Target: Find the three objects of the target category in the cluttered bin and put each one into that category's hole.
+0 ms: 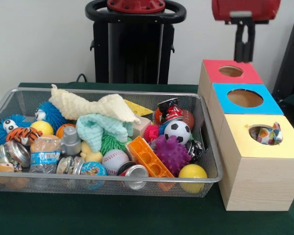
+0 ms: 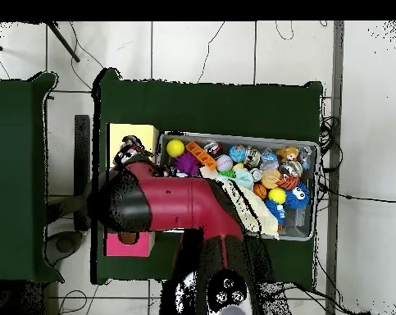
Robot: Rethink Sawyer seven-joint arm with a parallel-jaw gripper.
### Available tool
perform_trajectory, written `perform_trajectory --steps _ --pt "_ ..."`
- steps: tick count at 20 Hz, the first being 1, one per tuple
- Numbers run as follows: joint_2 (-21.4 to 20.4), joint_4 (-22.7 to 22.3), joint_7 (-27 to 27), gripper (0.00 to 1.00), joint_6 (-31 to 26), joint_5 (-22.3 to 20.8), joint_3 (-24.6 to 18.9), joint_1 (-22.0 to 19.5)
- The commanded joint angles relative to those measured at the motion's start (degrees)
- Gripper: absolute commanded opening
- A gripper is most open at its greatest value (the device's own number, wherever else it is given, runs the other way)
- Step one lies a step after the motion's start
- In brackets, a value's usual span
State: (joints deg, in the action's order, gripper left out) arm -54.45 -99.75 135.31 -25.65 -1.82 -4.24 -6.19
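Gripper (image 1: 242, 51) hangs over red hole (image 1: 231, 71); fingers closed and empty; toy (image 1: 268, 134) sits in yellow hole (image 1: 265, 133); arm should swing back over bin (image 1: 206, 179).

Even, soft indoor light fills the front view, with the white wall (image 1: 39, 44) bright and no hard shadows. Small glints sit on the metal cans (image 1: 12, 152) and the wire bin's rim (image 1: 112, 180). The green tablecloth (image 1: 88, 215) reads dark. In the overhead view the pale floor (image 2: 365, 123) looks washed out.

Red arm (image 2: 172, 205) with black joints, black tool (image 1: 243, 43), black pedestal (image 1: 133, 46)
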Motion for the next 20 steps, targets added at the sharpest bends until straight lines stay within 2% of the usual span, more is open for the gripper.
perform_trajectory --steps 1,8,13,20 --pt "-4.8 -1.6 -8.94 0.0 -6.05 -3.68 -3.61 -5.47" --pt "-2.32 1.73 -6.96 0.0 -5.76 -8.28 -1.26 -4.62" --pt "-1.08 3.97 -4.17 0.0 -6.18 -11.46 0.36 -2.51" --pt "-0.2 5.82 -2.3 0.0 -6.82 -13.23 0.98 -1.15"
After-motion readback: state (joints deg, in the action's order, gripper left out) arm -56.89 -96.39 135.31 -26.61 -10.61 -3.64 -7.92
